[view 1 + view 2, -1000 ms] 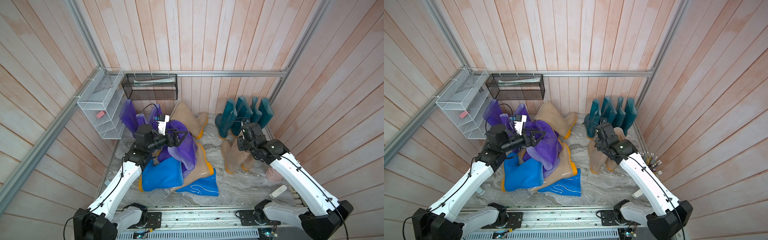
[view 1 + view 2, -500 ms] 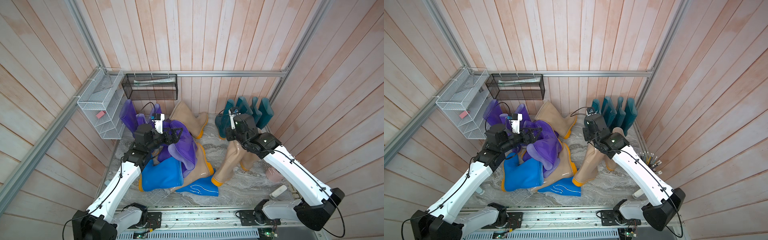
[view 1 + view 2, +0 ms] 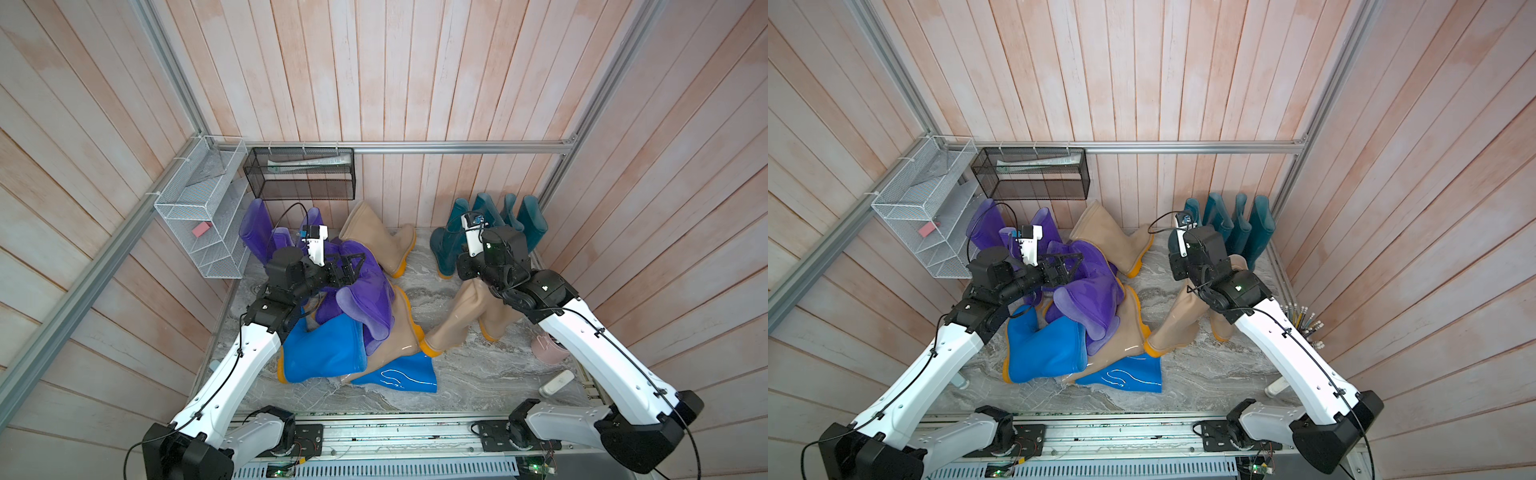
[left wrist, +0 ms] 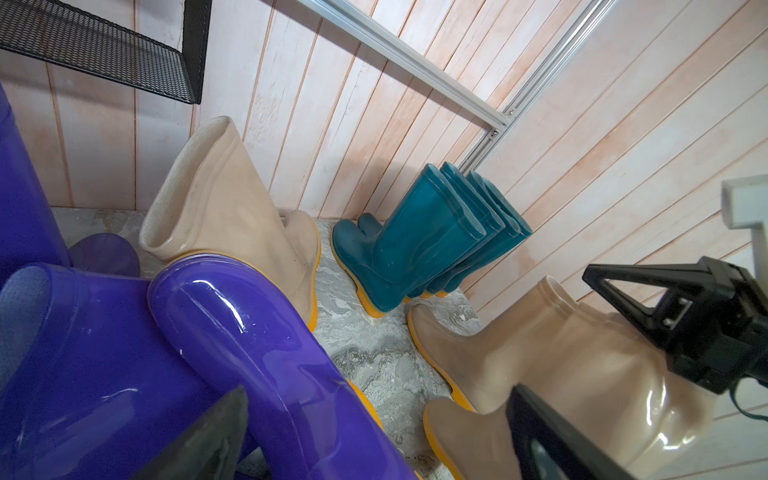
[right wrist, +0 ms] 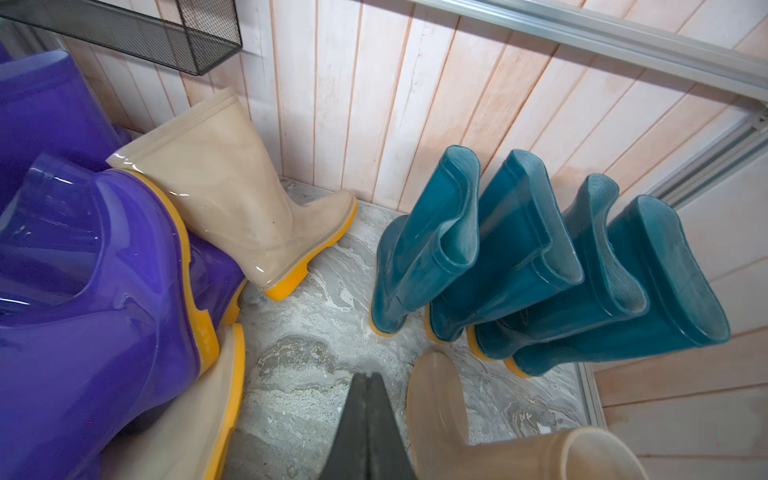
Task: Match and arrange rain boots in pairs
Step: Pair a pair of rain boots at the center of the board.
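Several dark teal rain boots (image 3: 532, 220) (image 5: 519, 257) stand in a row in the back right corner. One beige boot (image 3: 374, 237) stands at the back wall. Two more beige boots (image 3: 457, 316) (image 3: 1179, 320) are under my right arm, one leaning with its sole toward the pile. Purple boots (image 3: 365, 286) lie heaped over a beige boot and two bright blue boots (image 3: 320, 349). My left gripper (image 3: 353, 266) (image 4: 378, 392) hangs open just above the purple heap, holding nothing. My right gripper (image 5: 365, 380) is shut and empty beside a beige boot's shaft (image 5: 436, 411).
A white wire rack (image 3: 195, 220) and a black mesh basket (image 3: 299, 174) hang on the back left walls. A pink cup (image 3: 548, 349) and a white object (image 3: 557, 382) lie at the front right. Pencils (image 3: 1304, 320) lie by the right wall.
My right gripper has shut and moved back toward the teal boots. One beige boot tipped over, its sole sliding toward the pile. The left gripper shifted slightly above the purple boots.
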Action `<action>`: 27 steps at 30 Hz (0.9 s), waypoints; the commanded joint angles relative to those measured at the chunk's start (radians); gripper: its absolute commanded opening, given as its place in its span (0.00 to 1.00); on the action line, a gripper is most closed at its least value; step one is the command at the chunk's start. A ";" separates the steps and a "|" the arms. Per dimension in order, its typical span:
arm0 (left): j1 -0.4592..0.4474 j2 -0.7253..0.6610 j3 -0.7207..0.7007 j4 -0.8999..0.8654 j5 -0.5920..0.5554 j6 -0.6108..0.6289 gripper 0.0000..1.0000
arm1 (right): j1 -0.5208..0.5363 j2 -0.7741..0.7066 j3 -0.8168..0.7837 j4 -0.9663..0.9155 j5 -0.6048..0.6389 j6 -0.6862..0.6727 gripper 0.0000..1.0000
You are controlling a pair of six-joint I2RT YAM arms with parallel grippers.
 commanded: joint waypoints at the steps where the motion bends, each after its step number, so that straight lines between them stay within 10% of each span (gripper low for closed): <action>1: -0.004 0.000 0.025 0.020 0.030 -0.014 1.00 | -0.027 -0.003 0.089 0.089 -0.093 -0.072 0.00; 18: -0.006 -0.009 -0.060 0.051 0.088 -0.044 1.00 | -0.050 -0.161 -0.413 0.094 -0.184 0.145 0.00; 20: -0.007 -0.013 -0.068 0.056 0.097 -0.050 1.00 | -0.050 -0.179 -0.415 0.074 -0.196 0.161 0.29; 27: -0.020 -0.009 -0.048 0.051 0.114 -0.053 1.00 | -0.050 -0.261 -0.294 0.070 -0.208 0.193 0.67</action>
